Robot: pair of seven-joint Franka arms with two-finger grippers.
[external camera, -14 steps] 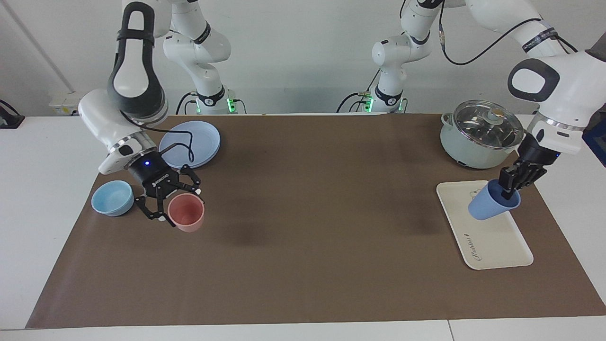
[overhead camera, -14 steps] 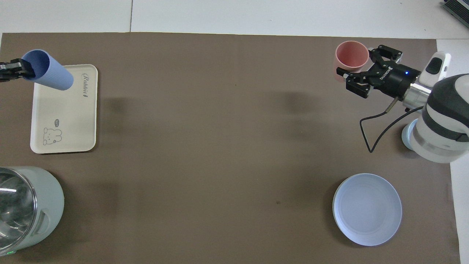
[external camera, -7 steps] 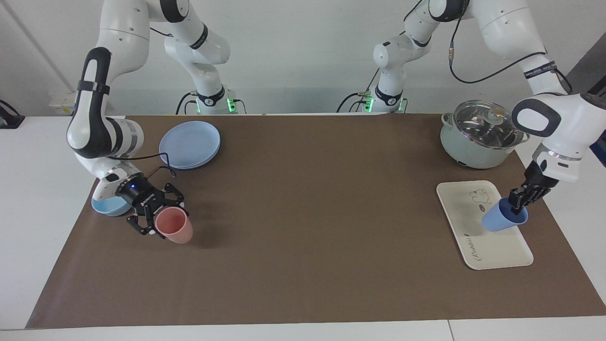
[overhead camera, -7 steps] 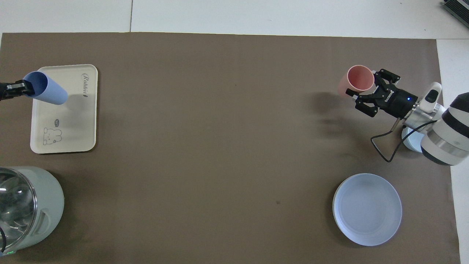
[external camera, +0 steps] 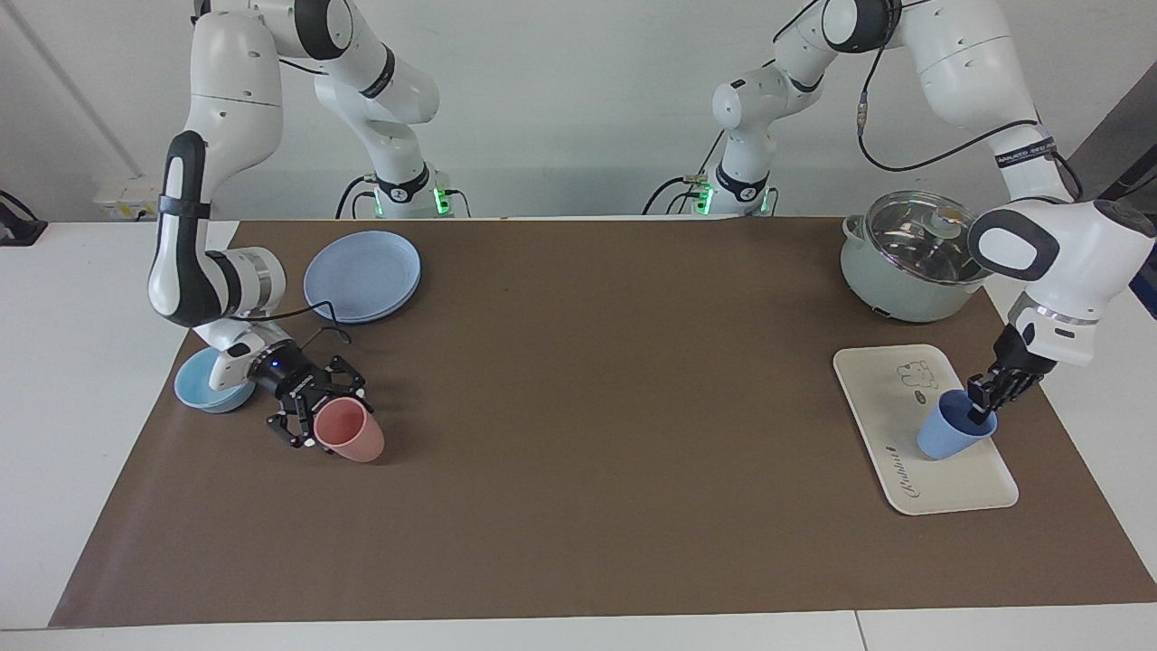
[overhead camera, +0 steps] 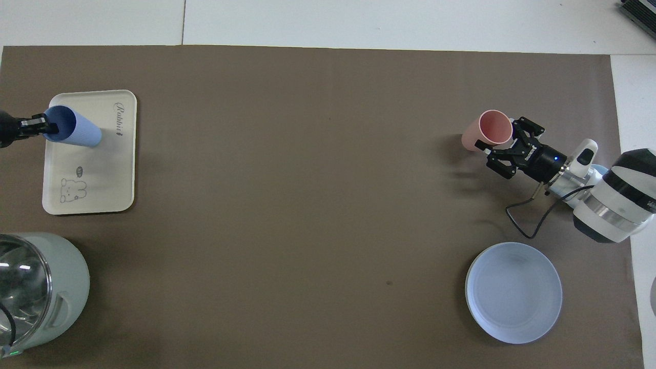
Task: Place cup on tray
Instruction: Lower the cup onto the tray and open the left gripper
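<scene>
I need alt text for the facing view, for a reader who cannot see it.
The left gripper holds the blue cup by its rim, tilted, low on the cream tray. At the table's other end, the right gripper holds a pink cup beside a light-blue bowl.

A robotics lab: two white arms [external camera: 226,181] over a brown-matted table [external camera: 578,407], bare white walls.
</scene>
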